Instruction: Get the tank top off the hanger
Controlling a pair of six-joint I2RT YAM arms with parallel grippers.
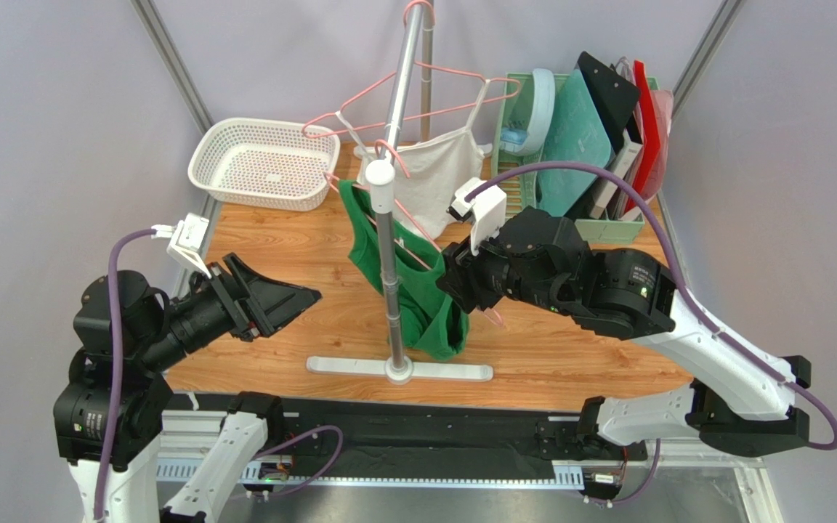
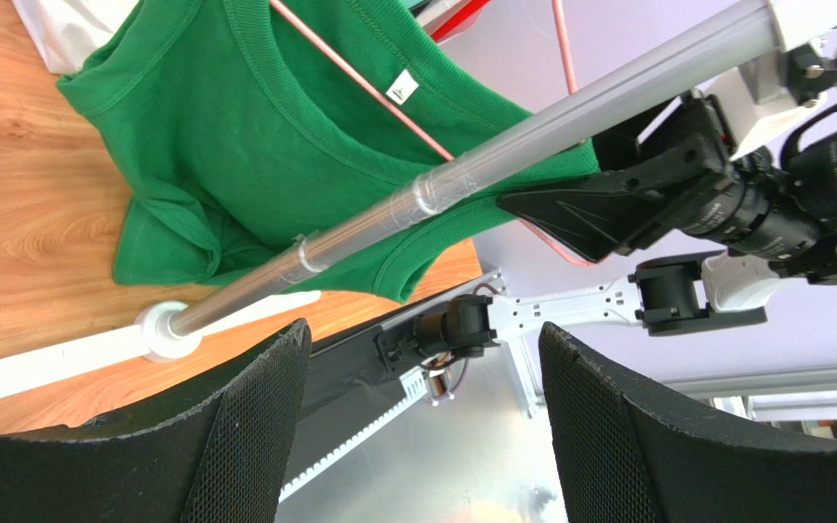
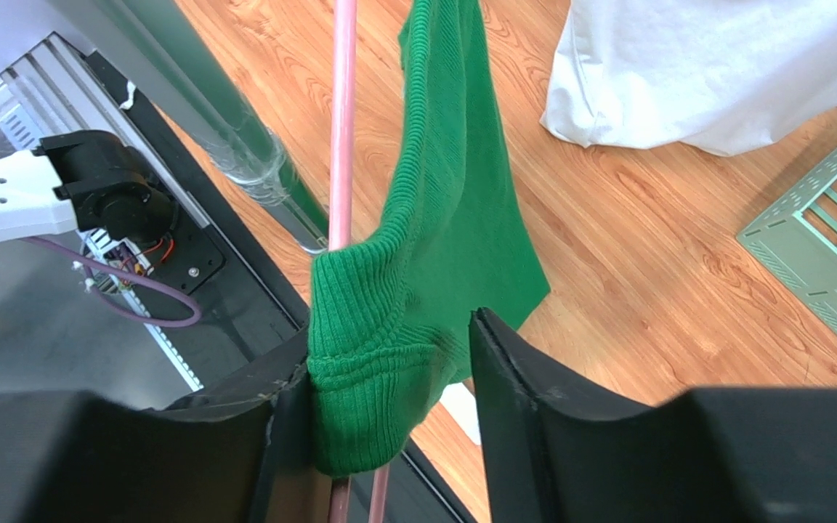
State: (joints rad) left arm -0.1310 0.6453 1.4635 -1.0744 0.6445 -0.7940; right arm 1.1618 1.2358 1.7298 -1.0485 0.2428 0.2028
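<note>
Tank top (image 3: 450,207) hangs on pink hanger (image 3: 342,131), against rack pole (image 1: 390,262). Your right gripper (image 3: 390,343), right of pole, is closing on its strap. Left gripper (image 2: 423,338) gapes, left of pole. Watch hanger wire beside strap: trap it and your pull likely drags hanger, tips pole.

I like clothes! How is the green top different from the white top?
The green top is green; the white top is plain white. The green top has a strap between the right hand's fingers; no hand holds the white top. In the top view the green top hangs in front, the white top behind. Both hang at the metal pole.
</note>
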